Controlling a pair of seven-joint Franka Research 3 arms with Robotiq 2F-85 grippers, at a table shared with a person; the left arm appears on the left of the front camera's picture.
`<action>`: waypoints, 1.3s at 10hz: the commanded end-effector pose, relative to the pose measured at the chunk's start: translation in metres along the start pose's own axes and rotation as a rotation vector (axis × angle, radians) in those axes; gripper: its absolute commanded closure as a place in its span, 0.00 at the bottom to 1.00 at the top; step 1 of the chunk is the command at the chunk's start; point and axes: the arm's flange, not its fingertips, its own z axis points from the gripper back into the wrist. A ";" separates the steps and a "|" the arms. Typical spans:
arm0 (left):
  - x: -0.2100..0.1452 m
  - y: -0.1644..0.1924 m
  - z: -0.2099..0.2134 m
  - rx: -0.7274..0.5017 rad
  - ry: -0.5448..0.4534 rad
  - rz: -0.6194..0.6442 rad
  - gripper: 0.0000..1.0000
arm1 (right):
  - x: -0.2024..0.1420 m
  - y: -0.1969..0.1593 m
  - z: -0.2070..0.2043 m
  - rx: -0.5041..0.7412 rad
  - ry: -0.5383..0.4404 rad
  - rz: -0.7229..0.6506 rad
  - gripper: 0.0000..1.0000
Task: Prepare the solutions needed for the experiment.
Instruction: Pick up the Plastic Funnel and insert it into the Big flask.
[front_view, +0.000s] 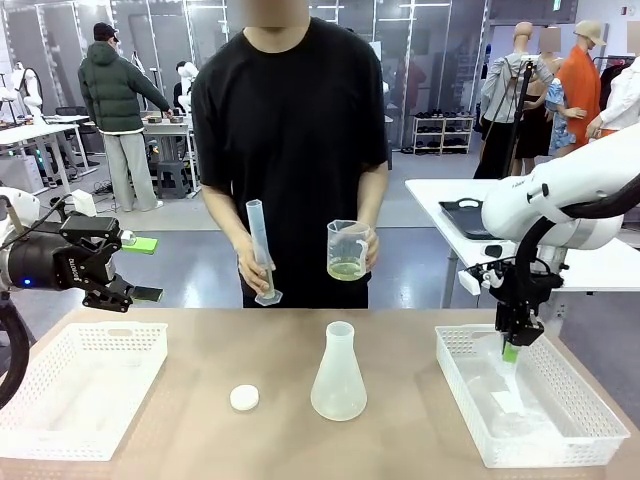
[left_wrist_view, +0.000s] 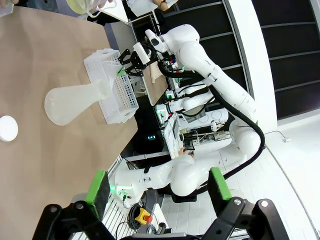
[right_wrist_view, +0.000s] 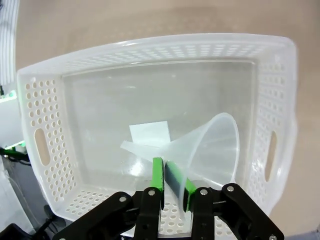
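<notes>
A person across the table holds a clear handled beaker (front_view: 347, 250) with a little pale yellow solution (front_view: 346, 268) in one hand and a tall measuring cylinder (front_view: 261, 252) in the other. A frosted conical flask (front_view: 338, 375) stands mid-table and looks empty; it lies sideways in the left wrist view (left_wrist_view: 70, 102). My right gripper (front_view: 511, 350) reaches down into the right white basket (front_view: 590, 420), shut on a translucent funnel (right_wrist_view: 215, 145) near its neck (right_wrist_view: 172, 177). My left gripper (front_view: 143, 268) hovers open above the left basket's far edge, its jaws wide with nothing between them (left_wrist_view: 157, 187).
A white round cap (front_view: 244, 398) lies left of the flask. The left white basket (front_view: 80, 385) sits at the front left. A white slip of paper (right_wrist_view: 150, 132) lies on the right basket's floor under the funnel. Another white table (front_view: 450, 195) stands behind on the right.
</notes>
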 end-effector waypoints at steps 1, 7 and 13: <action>0.001 -0.002 -0.002 -0.025 -0.008 0.009 0.00 | 0.013 0.022 0.013 -0.134 0.060 -0.071 0.98; 0.001 -0.002 -0.002 -0.025 -0.008 0.009 0.00 | 0.042 0.116 0.124 -0.544 0.168 -0.215 0.98; 0.001 -0.002 -0.002 -0.025 -0.008 0.009 0.00 | 0.053 0.168 0.164 -0.865 0.075 -0.221 0.98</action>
